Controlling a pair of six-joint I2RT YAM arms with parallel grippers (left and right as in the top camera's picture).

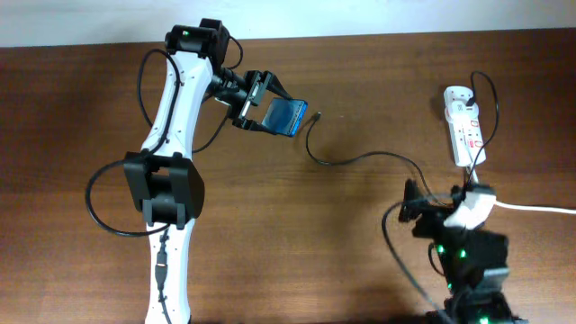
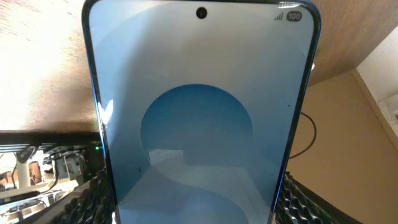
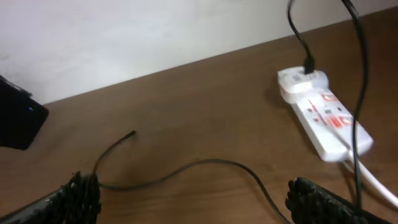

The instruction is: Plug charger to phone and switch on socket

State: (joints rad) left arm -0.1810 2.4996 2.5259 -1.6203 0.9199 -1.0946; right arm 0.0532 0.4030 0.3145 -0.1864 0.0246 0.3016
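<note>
Because its port must presumably meet the charger (image 1: 360, 158) tip nearby, the phone (image 1: 288, 116) is pinched in the left gripper (image 1: 266, 105) near the far edge; the right gripper (image 3: 193, 202) hangs spread by the socket (image 1: 463, 130), right edge.

My left arm (image 1: 175, 99) stretches forward, left hand (image 1: 265, 106) clamped on the phone (image 1: 286, 115); my right hand (image 3: 193, 199) is raised, fingers (image 3: 68, 200) wide apart

Overhead looks down on all; left wrist close on phone (image 2: 199, 124); right wrist raised, sharing socket (image 3: 326, 121).
</note>
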